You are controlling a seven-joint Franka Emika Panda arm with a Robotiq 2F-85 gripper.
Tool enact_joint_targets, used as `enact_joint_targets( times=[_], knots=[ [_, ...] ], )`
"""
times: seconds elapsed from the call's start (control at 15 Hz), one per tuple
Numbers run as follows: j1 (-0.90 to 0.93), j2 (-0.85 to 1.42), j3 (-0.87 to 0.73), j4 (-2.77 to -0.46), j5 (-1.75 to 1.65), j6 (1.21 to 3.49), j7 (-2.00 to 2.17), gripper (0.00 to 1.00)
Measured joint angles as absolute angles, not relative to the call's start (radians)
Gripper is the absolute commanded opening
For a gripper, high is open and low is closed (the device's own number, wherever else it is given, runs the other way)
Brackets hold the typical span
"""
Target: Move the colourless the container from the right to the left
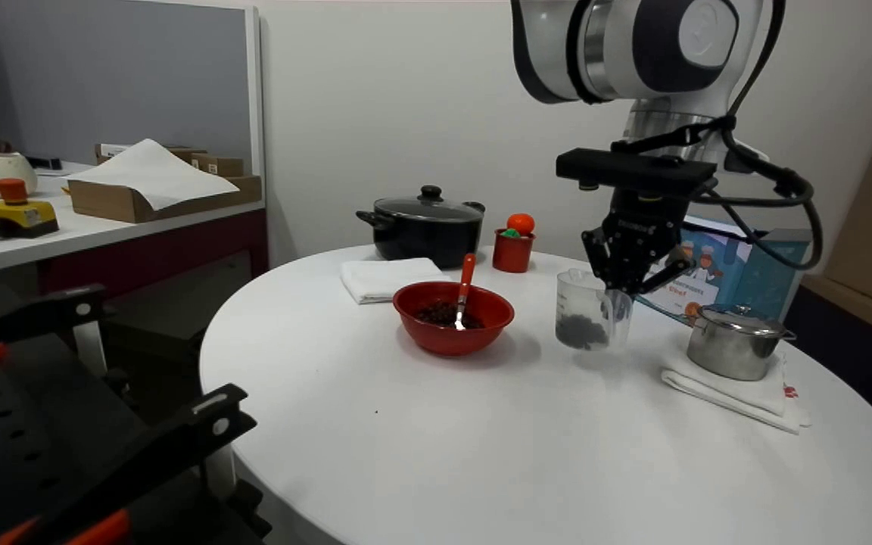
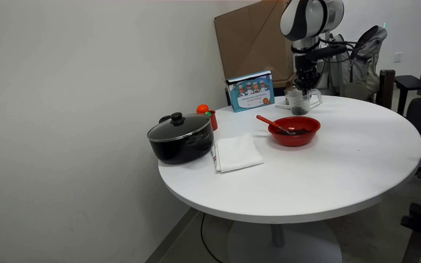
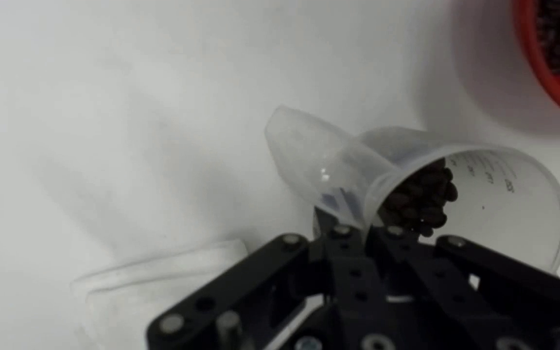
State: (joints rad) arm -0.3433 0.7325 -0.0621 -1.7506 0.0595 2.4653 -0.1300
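Observation:
The colourless container is a clear measuring cup (image 1: 583, 309) with a handle and dark beans at its bottom. It stands upright to the right of the red bowl (image 1: 453, 342) in an exterior view, and also shows in an exterior view (image 2: 297, 101) behind the bowl. My gripper (image 1: 624, 288) points down at its handle side. In the wrist view my gripper (image 3: 368, 232) has its fingers closed on the wall of the container (image 3: 508, 218) beside the handle. The finger tips are partly hidden. I cannot tell whether the container's base touches the table.
The red bowl holds beans and a red-handled spoon (image 1: 465, 284). A metal pot (image 1: 735, 348) stands on a folded cloth (image 1: 746, 400) to the right. A black pot (image 1: 428, 235), a red cup (image 1: 512, 253), a white cloth (image 1: 390, 278) and a blue box (image 2: 251, 93) are also on the table.

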Motion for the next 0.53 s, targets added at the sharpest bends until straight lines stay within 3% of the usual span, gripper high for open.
enact_joint_targets(
  times=[0.53],
  knots=[
    [-0.355,0.672,0.021,-1.526,0.089,2.147,-0.396,0.06]
  ],
)
